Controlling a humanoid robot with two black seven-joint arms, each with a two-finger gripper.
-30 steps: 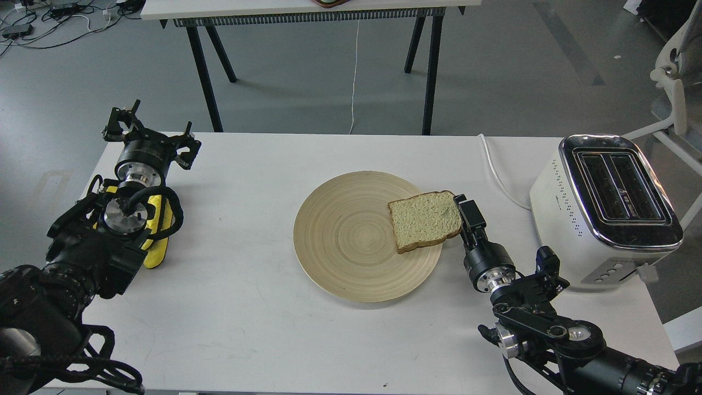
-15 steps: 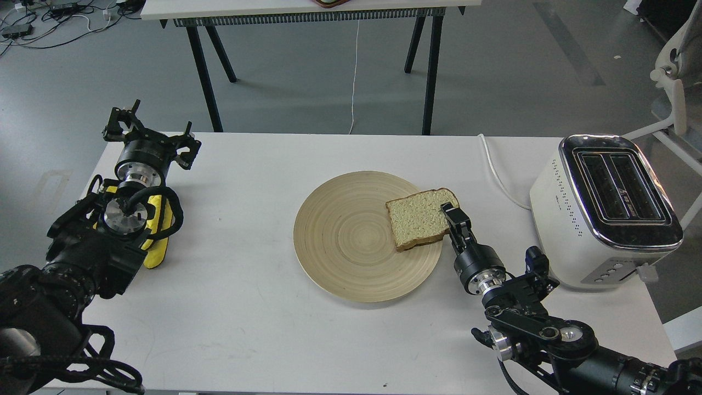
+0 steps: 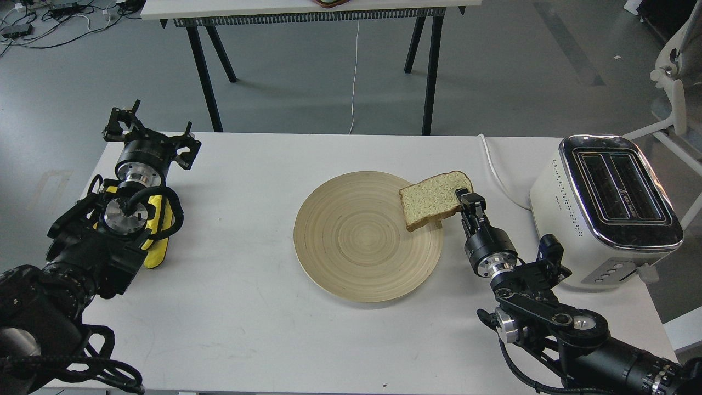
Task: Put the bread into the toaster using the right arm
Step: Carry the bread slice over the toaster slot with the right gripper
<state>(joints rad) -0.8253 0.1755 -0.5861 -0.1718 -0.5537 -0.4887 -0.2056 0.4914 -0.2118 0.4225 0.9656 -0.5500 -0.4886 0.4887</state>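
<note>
The bread [image 3: 430,198], a pale speckled slice with brown crust, is held lifted and tilted over the right edge of the round wooden plate [image 3: 351,241]. My right gripper [image 3: 459,206] is shut on the slice's right edge, its arm coming in from the lower right. The cream-white toaster [image 3: 600,211] with a chrome top and two empty slots stands at the table's right end, to the right of the gripper. My left gripper [image 3: 147,123] is at the far left of the table, its fingers spread open and empty.
A yellow cloth [image 3: 156,230] lies under my left arm. The toaster's white cord [image 3: 496,170] runs across the table behind the bread. A second table [image 3: 312,11] stands behind, and a white chair [image 3: 677,82] is at the right edge.
My right gripper closed on the bread's right edge and lifted it up and to the right off the plate. The left arm has not moved.
</note>
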